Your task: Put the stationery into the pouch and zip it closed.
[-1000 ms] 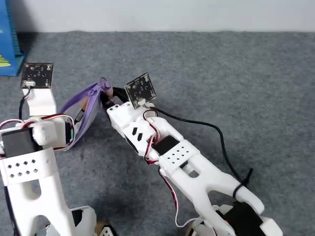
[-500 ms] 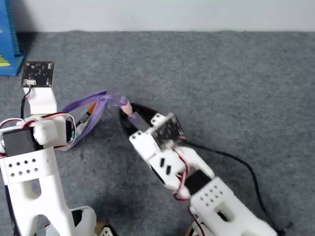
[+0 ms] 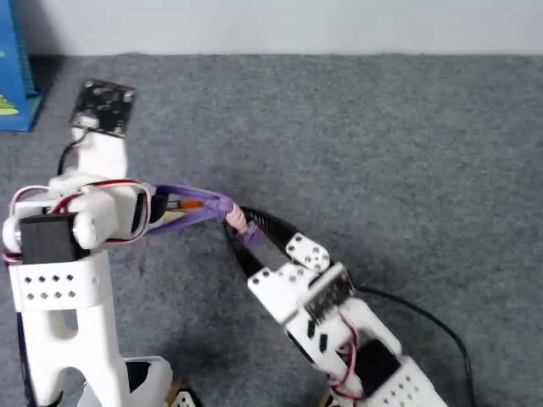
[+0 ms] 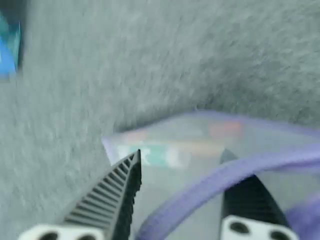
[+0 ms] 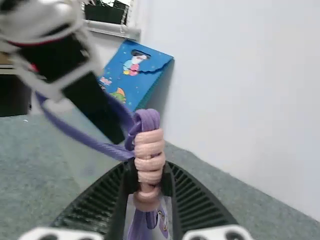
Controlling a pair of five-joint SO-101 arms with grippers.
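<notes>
Scene: two white robot arms over a grey table (image 3: 382, 153), with a purple-edged clear pouch (image 3: 193, 209) between them, off the surface.
Left gripper (image 4: 180, 156): open around one end of the pouch. The purple zip edge runs between its jaws, which stand wide apart around the pouch.
Right gripper (image 3: 237, 227): clamped on the zip pull (image 5: 148, 155), a pink coiled tag with a purple loop, held upright between the jaws.
Stationery (image 3: 185, 203): inside the pouch. An orange pen shows through the clear side, and the other pieces are too blurred to name.
Long axis: the pouch runs in a straight line from the left gripper to the right gripper, sloping slightly toward the right arm's base.
Key relation: the zip pull sits at the pouch end farthest from the left gripper, so the two grippers are at opposite ends of the zip line.
Judgement: the pouch is still wide open. Any further pull should follow the same line, away from the left gripper.
Unclear: whether any of the zip teeth are joined.
</notes>
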